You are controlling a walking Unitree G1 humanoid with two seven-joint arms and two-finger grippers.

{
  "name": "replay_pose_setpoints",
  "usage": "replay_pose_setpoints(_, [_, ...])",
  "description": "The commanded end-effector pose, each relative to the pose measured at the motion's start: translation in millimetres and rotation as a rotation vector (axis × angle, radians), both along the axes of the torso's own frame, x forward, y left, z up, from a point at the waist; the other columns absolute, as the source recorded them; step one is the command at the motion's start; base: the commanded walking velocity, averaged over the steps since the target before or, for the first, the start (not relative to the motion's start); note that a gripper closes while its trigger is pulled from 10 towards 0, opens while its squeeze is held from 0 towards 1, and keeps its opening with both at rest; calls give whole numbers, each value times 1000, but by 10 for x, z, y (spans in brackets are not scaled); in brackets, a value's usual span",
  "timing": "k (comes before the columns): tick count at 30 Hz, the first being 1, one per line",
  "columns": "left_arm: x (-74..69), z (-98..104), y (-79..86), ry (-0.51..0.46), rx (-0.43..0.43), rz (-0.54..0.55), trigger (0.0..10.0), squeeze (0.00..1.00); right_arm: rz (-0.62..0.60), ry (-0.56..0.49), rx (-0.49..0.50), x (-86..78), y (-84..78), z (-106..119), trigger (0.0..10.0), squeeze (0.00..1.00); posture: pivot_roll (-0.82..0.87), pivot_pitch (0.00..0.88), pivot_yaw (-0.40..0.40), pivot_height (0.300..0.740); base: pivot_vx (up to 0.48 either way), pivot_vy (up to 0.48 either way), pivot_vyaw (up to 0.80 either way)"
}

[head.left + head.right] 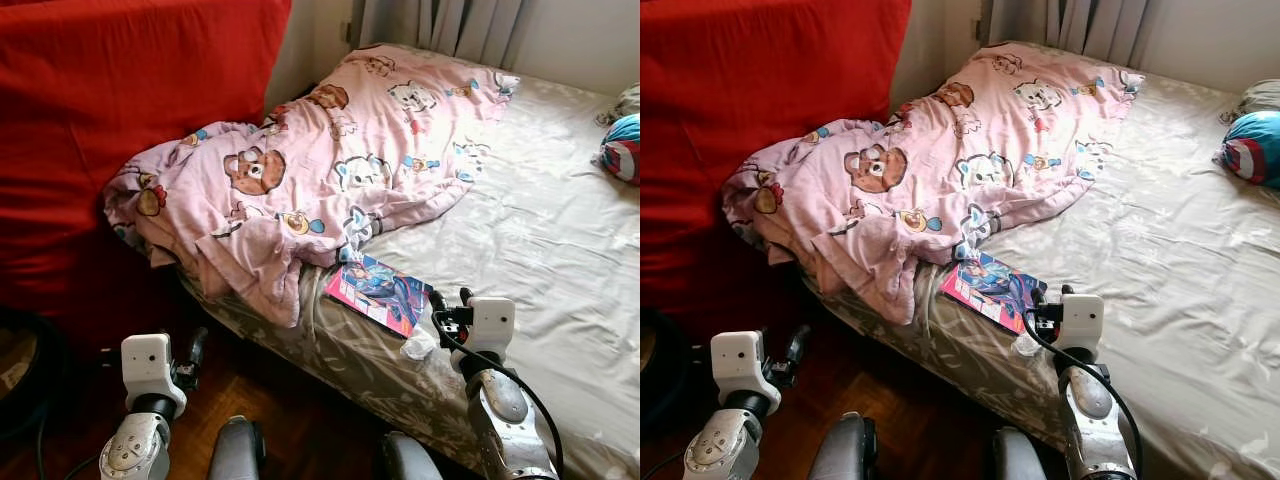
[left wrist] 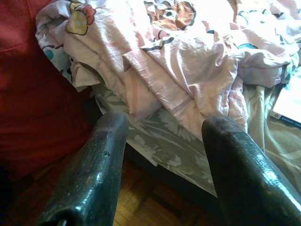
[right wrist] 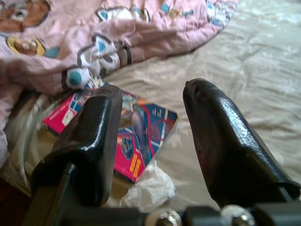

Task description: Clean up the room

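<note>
A pink blanket [image 1: 320, 170] printed with cartoon bears and cats lies crumpled across the near-left part of the bed [image 1: 540, 240], one fold hanging over the mattress edge toward the floor. Its cloth looks thin and soft, creased into many ridges. Just beside its lower hem, near the edge of the bed, lies a flat magazine [image 1: 378, 291] with a glossy pink and blue cover; the blanket's hem touches or slightly overlaps its far corner. A small crumpled white tissue [image 1: 417, 345] sits at the magazine's near corner, right at the mattress edge.

The right gripper [image 1: 447, 305] hovers over the bed edge just beside the magazine and the tissue, its two black fingers [image 3: 225, 141] spread apart with nothing between them. The left gripper [image 1: 193, 352] is held low over the wooden floor [image 1: 290, 400] beside the bed, its fingers also parted and empty, pointing toward the hanging fold of blanket.

The bed sheet is pale grey-beige with a faint leaf pattern and lies fairly smooth, with shallow wrinkles. At the far right of the bed rests a round blue, red and white cushion [image 1: 622, 148]. A large red cloth-covered surface [image 1: 120, 120] stands against the bed's left side, and grey curtains [image 1: 450, 25] hang behind the head of the bed. The floor is dark parquet.
</note>
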State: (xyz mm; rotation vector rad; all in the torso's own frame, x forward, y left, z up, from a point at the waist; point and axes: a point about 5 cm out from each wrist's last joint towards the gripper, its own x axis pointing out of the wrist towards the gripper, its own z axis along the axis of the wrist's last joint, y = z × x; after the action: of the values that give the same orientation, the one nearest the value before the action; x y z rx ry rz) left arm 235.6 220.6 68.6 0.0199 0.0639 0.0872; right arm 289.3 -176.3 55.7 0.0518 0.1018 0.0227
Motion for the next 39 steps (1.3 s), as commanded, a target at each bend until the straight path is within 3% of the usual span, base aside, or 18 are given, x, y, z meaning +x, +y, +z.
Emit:
replay_pose_setpoints(1, [-41,-17,-1,15,-11,8,10000,0,-1,22,0,-40,4,-56,10000,0,14,172,-24,594,0,0,0])
replay_pose_setpoints(6, [-61,-14,-12,16,-4,-9,10000,0,24,8,0,-89,46,-70,10000,0,15,146,-25,594,0,0,0])
replay_pose_setpoints(10, [-66,-13,13,19,-8,14,10000,0,-10,9,12,-69,8,-52,10000,0,17,186,-27,594,0,0,0])
replay_pose_setpoints(19, [-107,-27,4,30,-11,17,10000,0,19,13,19,-64,46,-62,10000,0,21,187,-27,594,0,0,0])
replay_pose_setpoints(39, [-5,29,-19,8,-11,11,10000,0,100,8,-12,35,114,-24,10000,0,30,202,-44,594,75,0,0])
